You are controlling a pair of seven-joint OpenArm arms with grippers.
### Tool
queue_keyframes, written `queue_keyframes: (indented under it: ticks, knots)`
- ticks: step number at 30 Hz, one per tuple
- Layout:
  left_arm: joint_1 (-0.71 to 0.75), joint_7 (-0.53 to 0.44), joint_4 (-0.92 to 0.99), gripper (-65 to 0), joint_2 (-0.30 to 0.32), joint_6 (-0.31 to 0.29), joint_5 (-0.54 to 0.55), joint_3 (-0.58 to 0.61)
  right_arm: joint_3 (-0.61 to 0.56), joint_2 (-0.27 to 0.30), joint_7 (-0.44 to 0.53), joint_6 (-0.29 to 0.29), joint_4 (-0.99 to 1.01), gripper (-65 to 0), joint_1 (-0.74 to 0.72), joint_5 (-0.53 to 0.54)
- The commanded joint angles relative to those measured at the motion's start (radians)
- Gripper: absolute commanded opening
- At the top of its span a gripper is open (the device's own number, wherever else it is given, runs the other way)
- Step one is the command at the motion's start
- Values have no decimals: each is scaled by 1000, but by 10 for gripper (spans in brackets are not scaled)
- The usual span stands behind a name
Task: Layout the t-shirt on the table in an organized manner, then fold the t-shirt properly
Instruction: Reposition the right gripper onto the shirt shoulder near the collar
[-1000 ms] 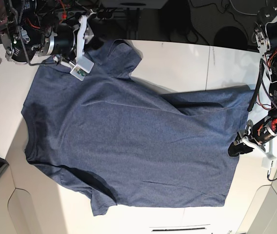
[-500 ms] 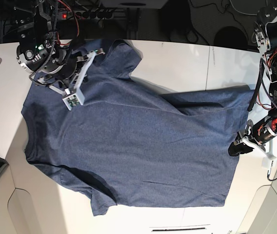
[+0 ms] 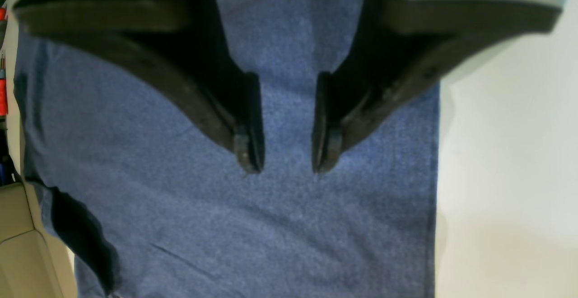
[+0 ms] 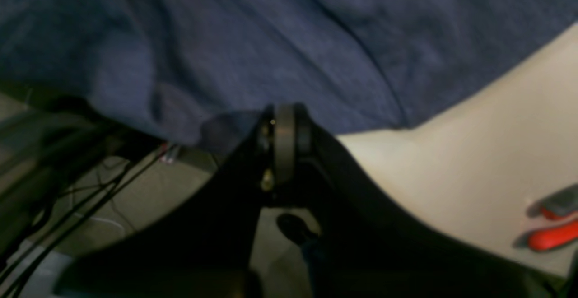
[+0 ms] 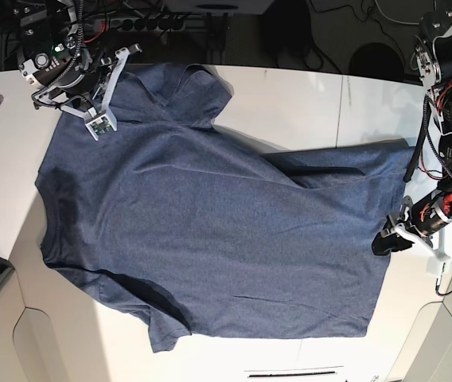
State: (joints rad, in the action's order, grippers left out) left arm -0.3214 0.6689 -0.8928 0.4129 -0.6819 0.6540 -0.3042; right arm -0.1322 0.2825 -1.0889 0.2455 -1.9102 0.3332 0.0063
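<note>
I see the t-shirt (image 5: 210, 231) is matt, heathered knit cloth; the bench (image 5: 305, 95) is smooth white, slightly glossy; fingers (image 3: 246, 122) matt black.

The right gripper (image 4: 284, 122) is blurred in its wrist view, its grip on the t-shirt (image 4: 253, 45) undeterminable.

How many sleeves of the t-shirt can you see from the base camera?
2: one sleeve at the table's far edge, another sleeve near the front edge. Neither looks tucked under.
</note>
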Motion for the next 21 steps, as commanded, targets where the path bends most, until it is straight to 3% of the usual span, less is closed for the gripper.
queue_keyframes:
  ticks: [1, 11, 18, 21]
  knots:
    - [-24, -17, -17, -435, 17, -16, 18, -3, 2, 7, 8, -3, -15, -650, 9, 0]
    - [-24, -18, -16, -435, 17, -16, 18, -3, 2, 11, -11, 8, -14, -650, 110, -70]
    - [-24, -14, -16, -435, 17, -16, 18, -3, 2, 66, -32, -11, -23, -650, 133, -104]
    - [-24, -14, -16, -435, 16, -16, 18, -3, 2, 66, 32, -37, -76, -650, 132, -104]
